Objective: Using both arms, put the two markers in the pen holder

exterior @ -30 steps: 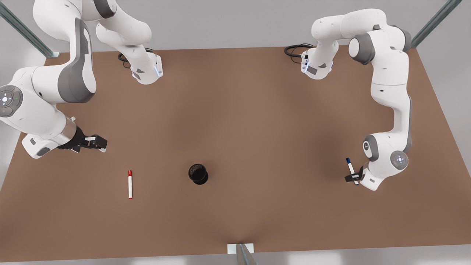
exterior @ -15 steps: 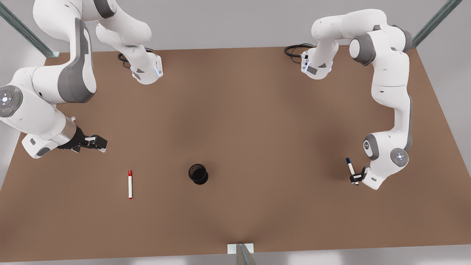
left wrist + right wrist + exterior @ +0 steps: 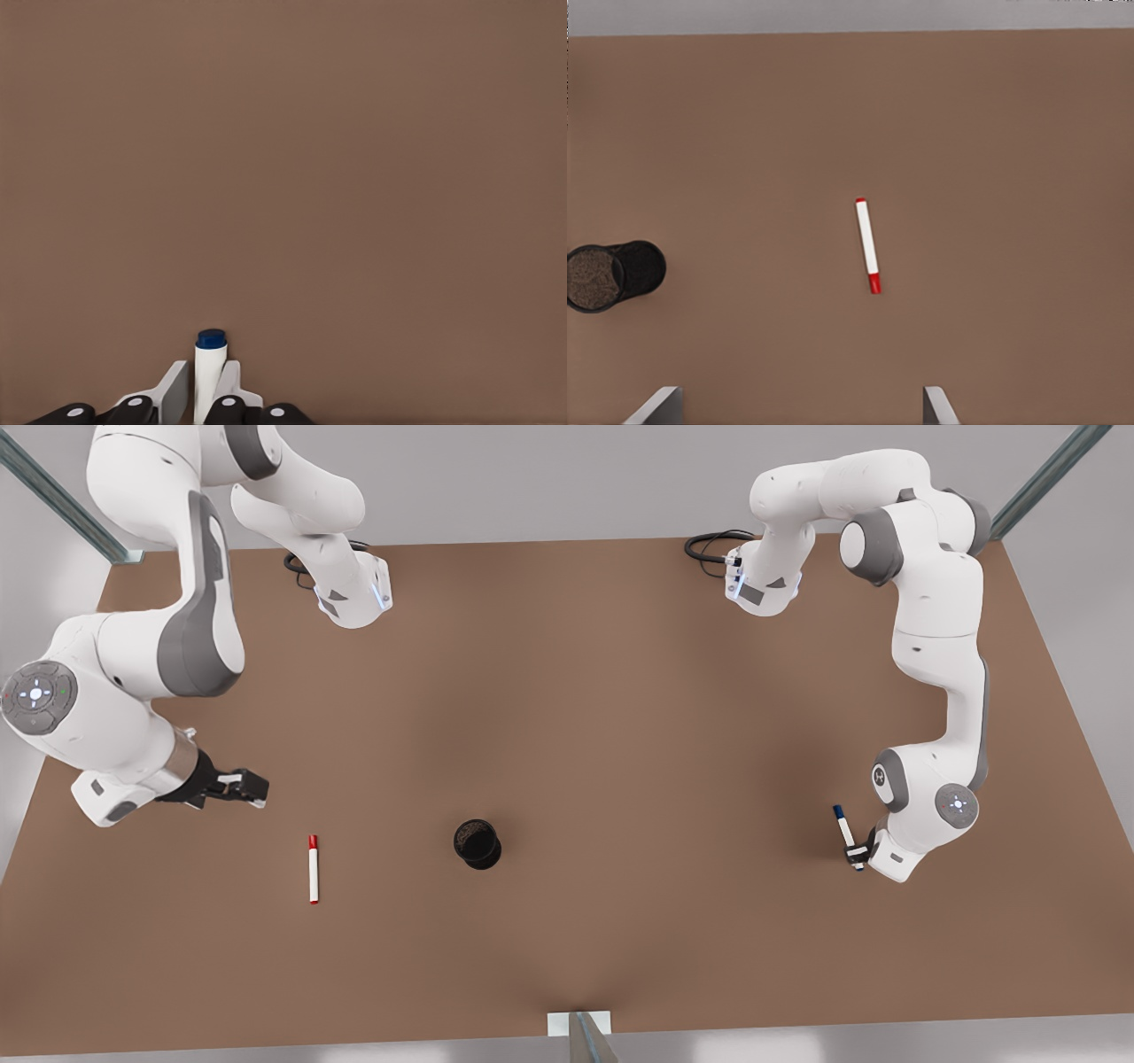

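left claw (image 3: 854,855) grips blue marker (image 3: 842,826); right claw (image 3: 257,789) open above red marker (image 3: 313,867)

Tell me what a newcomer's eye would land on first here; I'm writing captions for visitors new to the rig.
Two big white arms flank a brown table. At the front view's right, the left gripper is shut on the blue marker. At the front view's left, the right gripper hangs open near the red marker, which lies flat on the table apart from the black holder near the middle.
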`<state>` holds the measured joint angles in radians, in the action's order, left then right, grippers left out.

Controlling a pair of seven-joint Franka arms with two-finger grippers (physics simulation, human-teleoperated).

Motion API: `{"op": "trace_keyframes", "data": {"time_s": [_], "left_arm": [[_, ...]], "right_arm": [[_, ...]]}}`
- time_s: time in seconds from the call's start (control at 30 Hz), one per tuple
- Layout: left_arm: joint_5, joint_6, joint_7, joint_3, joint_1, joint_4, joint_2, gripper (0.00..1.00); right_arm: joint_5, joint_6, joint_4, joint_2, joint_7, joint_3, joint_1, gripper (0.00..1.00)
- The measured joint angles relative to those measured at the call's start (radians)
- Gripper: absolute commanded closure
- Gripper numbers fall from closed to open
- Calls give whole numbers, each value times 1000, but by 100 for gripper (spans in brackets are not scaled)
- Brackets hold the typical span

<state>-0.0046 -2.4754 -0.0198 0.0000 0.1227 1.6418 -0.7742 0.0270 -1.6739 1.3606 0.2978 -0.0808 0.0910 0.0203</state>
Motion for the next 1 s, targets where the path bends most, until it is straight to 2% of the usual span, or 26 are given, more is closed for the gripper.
{"op": "trace_keyframes", "data": {"time_s": [0.13, 0.17, 0.27, 0.47, 0.63, 0.73, 0.83, 0.9, 1.0], "left_arm": [[1, -1, -2, 0, 0, 0, -9, 64], [2, -1, -3, 0, 0, -1, -9, 67], [8, -1, -11, 0, -1, -1, -10, 76], [14, 11, -28, 0, -6, -7, 6, 79], [12, 129, -36, -16, -103, -53, 171, 79], [8, 316, -39, -107, -135, -223, 226, 79], [-15, 450, -41, -234, -137, -266, 250, 79], [-83, 488, -18, -298, -139, -271, 253, 79], [-218, 448, 72, -382, -145, -268, 248, 79]], "right_arm": [[0, -28, 1, 22, -3, 7, -10, 0], [0, -41, 5, 42, -4, 16, -12, 0], [2, -118, 11, 174, -5, 21, -3, 0], [19, -310, 5, 365, 2, 14, 43, 0], [39, -422, 4, 435, 13, 11, 58, 0], [44, -461, -1, 461, 22, 0, 59, 0], [46, -490, -16, 502, 34, -19, 60, 0], [44, -508, -20, 527, 39, -24, 61, 0], [43, -525, -3, 534, 46, -23, 57, 0]]}}
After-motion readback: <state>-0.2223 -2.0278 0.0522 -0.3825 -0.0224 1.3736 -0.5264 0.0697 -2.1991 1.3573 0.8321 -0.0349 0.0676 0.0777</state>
